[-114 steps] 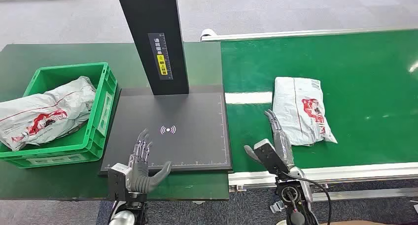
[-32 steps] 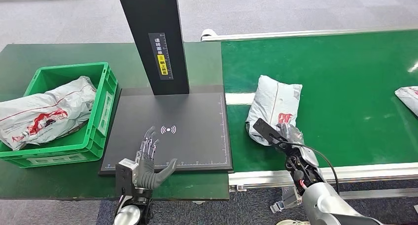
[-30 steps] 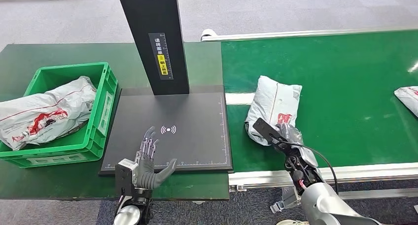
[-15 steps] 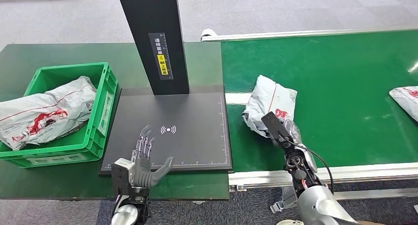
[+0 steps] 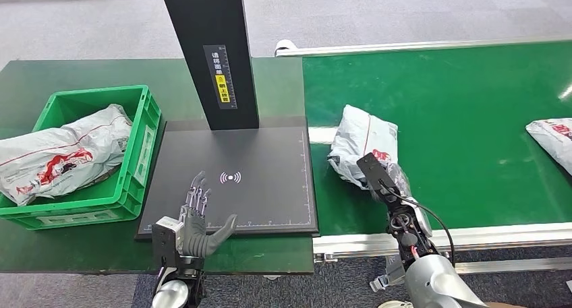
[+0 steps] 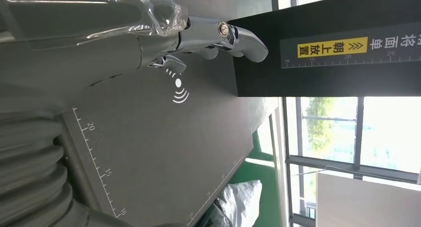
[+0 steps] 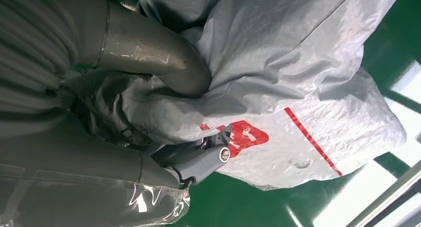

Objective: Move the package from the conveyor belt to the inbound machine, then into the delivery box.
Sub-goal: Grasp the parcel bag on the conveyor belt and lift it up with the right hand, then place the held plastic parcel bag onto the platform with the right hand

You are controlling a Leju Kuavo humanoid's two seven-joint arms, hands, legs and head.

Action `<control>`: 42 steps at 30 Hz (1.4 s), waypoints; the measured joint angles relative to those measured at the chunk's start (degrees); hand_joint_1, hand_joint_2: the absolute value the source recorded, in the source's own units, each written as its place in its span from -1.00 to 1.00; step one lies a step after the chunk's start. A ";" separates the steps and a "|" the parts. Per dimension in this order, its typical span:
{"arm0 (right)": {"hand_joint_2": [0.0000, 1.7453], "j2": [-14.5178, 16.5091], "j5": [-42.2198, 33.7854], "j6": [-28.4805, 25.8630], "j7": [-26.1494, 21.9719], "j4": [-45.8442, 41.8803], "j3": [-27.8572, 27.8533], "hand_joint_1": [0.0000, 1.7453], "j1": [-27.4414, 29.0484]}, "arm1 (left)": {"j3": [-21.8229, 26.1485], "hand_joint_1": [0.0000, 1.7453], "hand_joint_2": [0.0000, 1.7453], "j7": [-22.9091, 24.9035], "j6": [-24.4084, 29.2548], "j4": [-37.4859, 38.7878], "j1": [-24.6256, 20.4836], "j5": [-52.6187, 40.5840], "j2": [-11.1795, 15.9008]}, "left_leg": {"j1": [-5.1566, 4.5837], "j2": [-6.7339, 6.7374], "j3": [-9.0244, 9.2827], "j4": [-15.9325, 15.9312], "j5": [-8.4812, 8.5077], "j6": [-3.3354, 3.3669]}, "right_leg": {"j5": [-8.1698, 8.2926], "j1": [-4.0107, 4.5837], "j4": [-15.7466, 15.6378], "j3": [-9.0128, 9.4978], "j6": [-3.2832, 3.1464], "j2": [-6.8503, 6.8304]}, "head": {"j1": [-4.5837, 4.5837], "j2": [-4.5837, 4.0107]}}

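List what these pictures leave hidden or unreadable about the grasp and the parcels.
- Right hand, head view: its fingers are mostly hidden behind its own mount.
- Second package, head view: cut off by the frame edge.
- Bagged parcel in the green crate: its label is too small to read.

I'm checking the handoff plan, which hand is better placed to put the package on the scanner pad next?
The right hand: it already grips the package on the belt, just beside the pad. The left hand rests open at the pad's near edge, holding nothing.
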 joint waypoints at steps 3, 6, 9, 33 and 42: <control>1.00 0.05 -0.98 0.27 -0.97 -0.18 -0.10 1.00 0.08 | 0.03 -1.00 1.00 0.00 0.02 -0.01 0.01 -0.05 0.00 | 0.00 0.00 0.00 0.00 0.00 0.00 | 0.00 0.00 0.00 0.00 0.00 0.00 | 0.00 -0.01; 1.00 0.43 -5.92 2.46 -5.85 -2.07 -0.96 1.00 0.80 | 0.23 -1.00 1.00 0.00 0.39 -0.32 0.11 -0.34 0.01 | 0.00 0.00 -0.01 0.00 0.00 0.00 | 0.00 0.00 0.00 0.00 0.00 0.00 | 0.01 0.00; 1.00 1.20 -13.32 7.06 -10.22 -9.22 -1.38 1.00 3.58 | 1.27 -1.00 1.00 -0.04 1.28 -1.74 0.48 -1.18 0.15 | 0.00 -0.01 -0.02 0.00 0.00 0.00 | 0.00 0.00 0.00 -0.02 0.00 0.00 | -0.01 0.01; 1.00 4.94 -26.38 22.52 1.87 -46.29 44.57 1.00 14.64 | 17.03 -1.00 1.00 0.26 4.08 -12.70 1.50 -3.95 0.86 | 0.11 0.09 -0.10 -0.04 0.06 -0.19 | -0.03 0.13 0.08 -0.16 -0.09 0.02 | 0.04 0.00; 1.00 5.95 -27.21 22.79 2.08 -44.94 47.66 1.00 13.99 | 17.41 -1.00 1.00 0.39 3.66 -12.70 1.36 -3.39 0.82 | 0.13 0.09 -0.10 -0.05 0.06 -0.19 | -0.04 0.16 0.09 -0.16 -0.10 0.02 | 0.05 -0.01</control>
